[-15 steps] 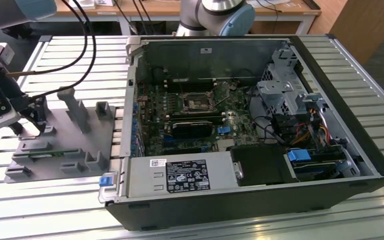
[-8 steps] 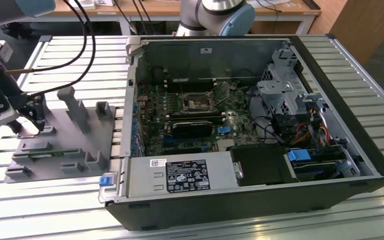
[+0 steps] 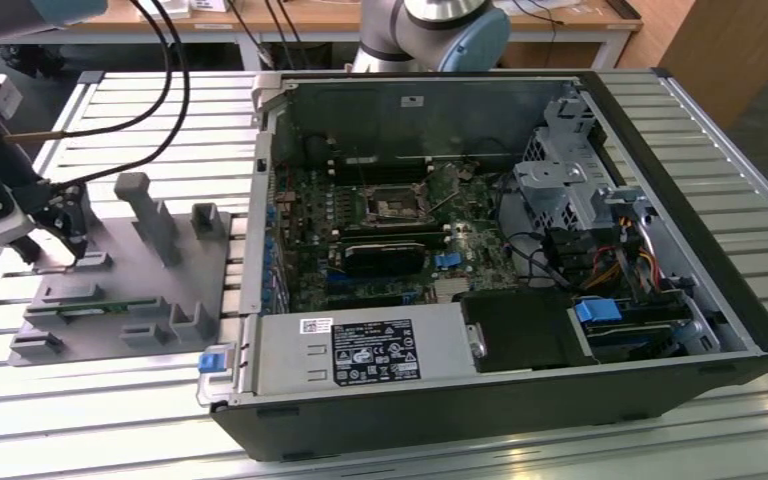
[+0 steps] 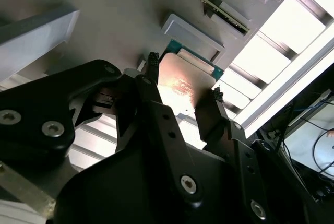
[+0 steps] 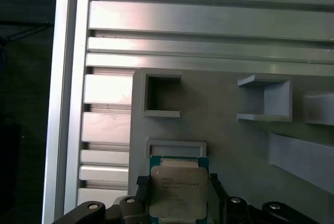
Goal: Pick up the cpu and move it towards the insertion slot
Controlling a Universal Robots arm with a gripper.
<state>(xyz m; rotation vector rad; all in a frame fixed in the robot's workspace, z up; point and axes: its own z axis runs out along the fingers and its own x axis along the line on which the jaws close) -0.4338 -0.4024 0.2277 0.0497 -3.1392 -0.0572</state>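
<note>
The cpu (image 5: 178, 192) lies flat with its silver top facing up, between the two black fingers (image 4: 207, 117) of the gripper (image 4: 184, 78). In both wrist views each finger presses against an opposite edge of the chip, so the claw is clamped on the cpu. A thin green edge shows along one side of the chip. The cpu is at the grey tray (image 5: 229, 145), just beside a shallow rectangular frame (image 5: 175, 147) moulded into it. I cannot tell whether the chip rests on the tray or is already raised off it.

In the exterior view the gripper (image 3: 67, 240) hangs over the far left part of the tray (image 3: 124, 282), at the exterior view's left. A thin green memory strip (image 3: 85, 308) lies in the tray nearer the camera. The tray sits on a table of aluminium slats (image 3: 91, 420).

To the exterior view's right of the tray, an open computer case (image 3: 491, 420) lies on the table. The insertion slot (image 3: 395, 205), a silvery square frame with a dark centre, sits on the board inside it, well apart from the gripper and the cpu.
</note>
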